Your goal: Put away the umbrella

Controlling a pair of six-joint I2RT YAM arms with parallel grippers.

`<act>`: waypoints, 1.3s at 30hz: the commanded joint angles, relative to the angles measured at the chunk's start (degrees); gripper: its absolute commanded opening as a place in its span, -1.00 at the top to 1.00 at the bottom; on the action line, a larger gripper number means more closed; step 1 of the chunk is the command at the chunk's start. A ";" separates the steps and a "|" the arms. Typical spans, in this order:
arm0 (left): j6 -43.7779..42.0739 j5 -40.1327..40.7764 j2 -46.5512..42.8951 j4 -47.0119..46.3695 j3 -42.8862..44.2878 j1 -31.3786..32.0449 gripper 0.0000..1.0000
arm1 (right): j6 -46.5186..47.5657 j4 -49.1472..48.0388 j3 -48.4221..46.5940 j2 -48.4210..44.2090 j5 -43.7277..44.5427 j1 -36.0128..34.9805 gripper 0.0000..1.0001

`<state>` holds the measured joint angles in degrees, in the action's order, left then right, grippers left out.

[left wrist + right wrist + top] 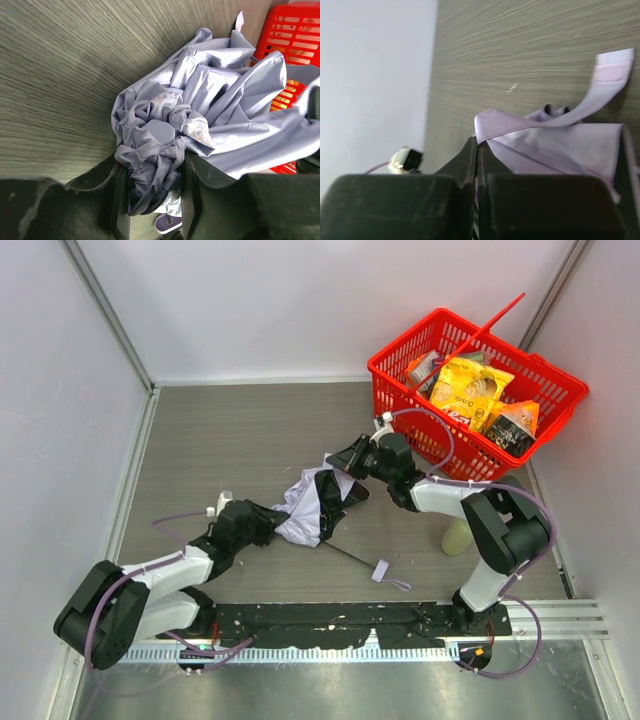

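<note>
At mid-table, the left end effector [155, 192] and right end effector [477, 150] both clamp the umbrella [303, 512].

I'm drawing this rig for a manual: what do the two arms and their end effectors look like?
Both the left arm and the right arm have white link shells between bulky black joint housings. Thin lavender cables loop along each. The left end effector and right end effector are matte black, each with two flat, blunt fingers. No markings are legible.
</note>
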<state>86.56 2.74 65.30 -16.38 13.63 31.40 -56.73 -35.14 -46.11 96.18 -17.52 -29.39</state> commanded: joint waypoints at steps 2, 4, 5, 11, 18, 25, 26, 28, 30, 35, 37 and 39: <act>-3.33 2.09 -2.19 6.79 -1.59 0.33 1.00 | 13.89 8.74 -6.35 -2.57 14.93 -0.67 0.98; -3.33 2.79 -3.42 7.76 -1.67 0.42 1.00 | 20.74 8.16 -6.28 -4.15 20.03 -1.89 0.99; -3.33 3.23 -3.94 8.46 -1.67 0.42 1.00 | 23.04 7.37 -5.93 -4.59 20.85 -2.16 0.99; -2.63 3.06 -3.34 9.26 -1.15 0.42 1.00 | 32.38 3.94 -5.58 -0.04 21.39 -1.90 0.89; -2.37 2.00 -1.75 9.09 -1.15 0.42 1.00 | 25.38 -5.11 -5.83 7.78 14.37 0.90 0.75; -0.17 2.97 -2.98 15.92 1.74 0.42 1.00 | 22.06 22.53 -23.30 15.17 17.07 3.03 0.46; 0.35 3.49 -3.16 19.60 2.97 0.42 1.00 | 24.54 29.96 -24.72 15.09 17.34 2.67 0.34; 1.15 4.20 -3.33 23.92 4.30 0.42 1.00 | 30.94 38.25 -26.32 12.55 22.43 1.88 0.24; 1.68 4.29 -3.33 24.29 4.39 0.33 1.00 | 34.12 40.92 -23.16 7.02 24.72 0.91 0.13; 3.26 3.41 -2.02 24.81 4.48 0.42 1.00 | 44.41 47.00 -16.05 -9.49 31.57 -7.76 -0.06; 3.61 3.06 -0.97 25.17 4.83 0.42 1.00 | 49.25 46.39 -12.26 -15.11 31.58 -12.70 -0.11; 3.96 2.44 -0.17 25.34 5.09 0.42 1.00 | 53.64 43.51 -7.44 -19.17 30.27 -17.35 -0.14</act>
<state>91.59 4.25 62.67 0.01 18.44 31.55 -15.35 8.43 -59.59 86.32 11.14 -38.09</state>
